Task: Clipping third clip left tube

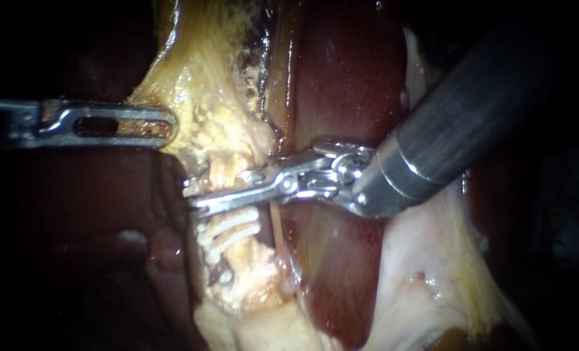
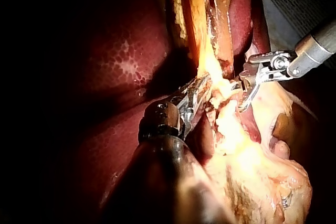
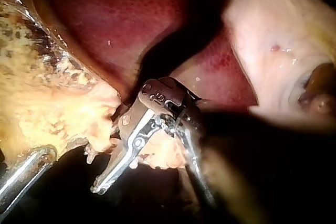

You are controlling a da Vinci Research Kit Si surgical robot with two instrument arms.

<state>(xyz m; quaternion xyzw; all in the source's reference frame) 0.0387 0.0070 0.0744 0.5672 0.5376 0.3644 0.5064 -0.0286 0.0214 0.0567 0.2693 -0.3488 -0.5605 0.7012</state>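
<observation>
My right instrument comes in from the upper right, and its long slim jaws lie across the yellow fat-covered left tube, open with one on each side of it. Just below the jaws, two pale clips cross the same tube. My left instrument reaches in level from the left, its slotted jaws shut on the yellow fatty tissue above the tube and holding it leftward. In the right wrist view the right jaws end beside the yellow tissue. The left wrist view shows both instruments meeting at it.
Dark red liver lies behind and on both sides of the tube. Pale glistening tissue spreads under the right shaft. A thin strand runs down just right of the clipped tube.
</observation>
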